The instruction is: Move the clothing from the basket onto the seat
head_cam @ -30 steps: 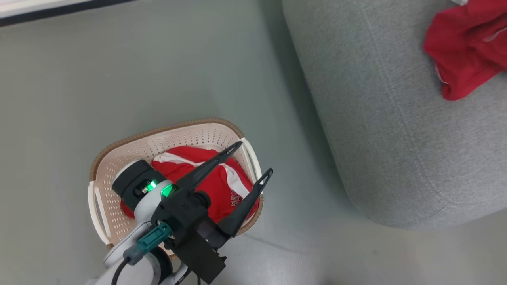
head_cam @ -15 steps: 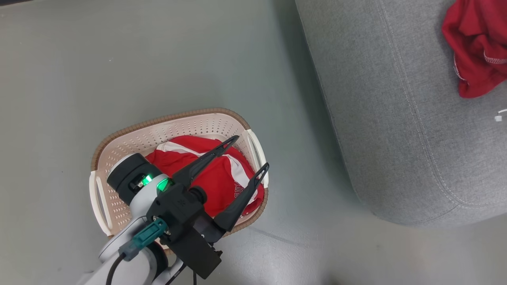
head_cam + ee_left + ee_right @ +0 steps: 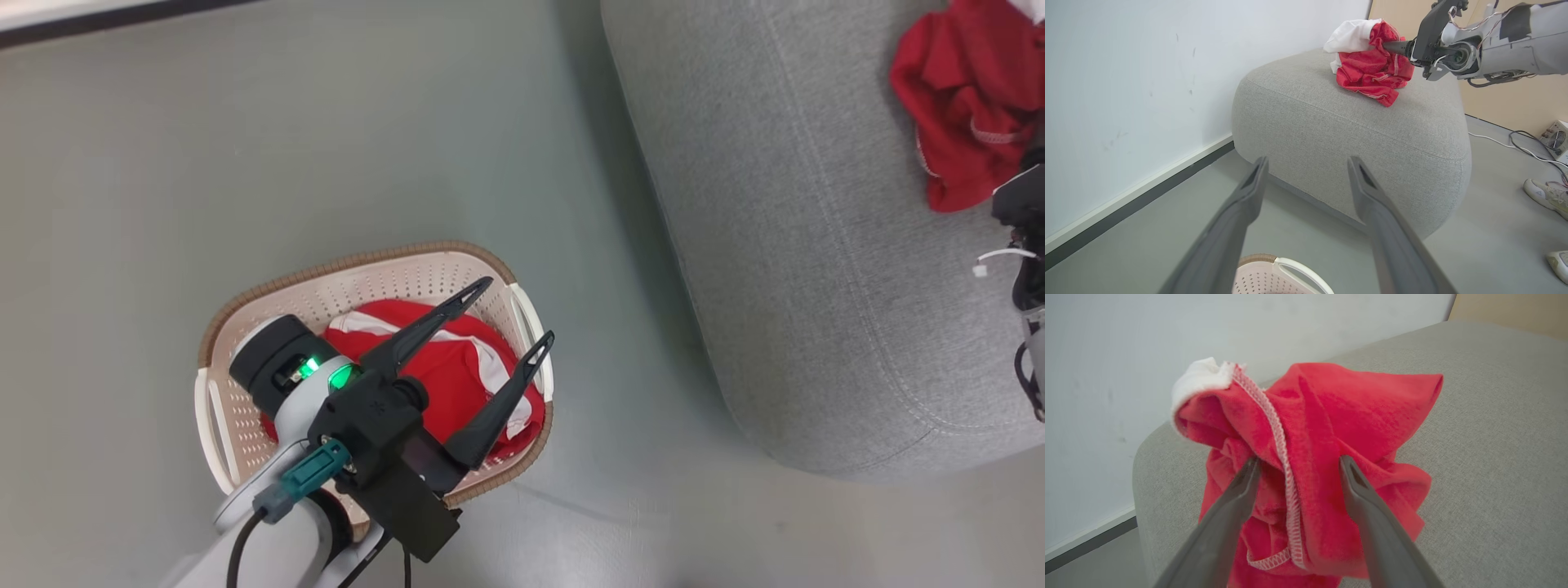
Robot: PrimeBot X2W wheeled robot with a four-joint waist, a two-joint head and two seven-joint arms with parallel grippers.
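The cream basket (image 3: 367, 273) stands on the floor with a red garment with white stripes (image 3: 445, 380) inside it. Above it hovers my left gripper (image 3: 517, 309), open and holding nothing, and the same gripper (image 3: 1307, 160) points toward the grey seat (image 3: 1372, 134). A second red garment (image 3: 947, 98) lies bunched on the seat (image 3: 800, 245), with a white part at one end. My right gripper (image 3: 1299, 460) is open, its fingers on either side of a fold of this garment (image 3: 1314, 428). Its wrist (image 3: 1020, 200) shows at the head view's right edge.
Grey floor surrounds the basket and the seat. A white wall with a dark baseboard (image 3: 1126, 204) runs behind. Pale shoes (image 3: 1545, 192), cables and a small box (image 3: 1555, 139) sit on the floor beyond the seat.
The head camera has shifted a little. My right arm's wrist has come into view at the right edge beside the garment on the seat. The left gripper stays open over the basket.
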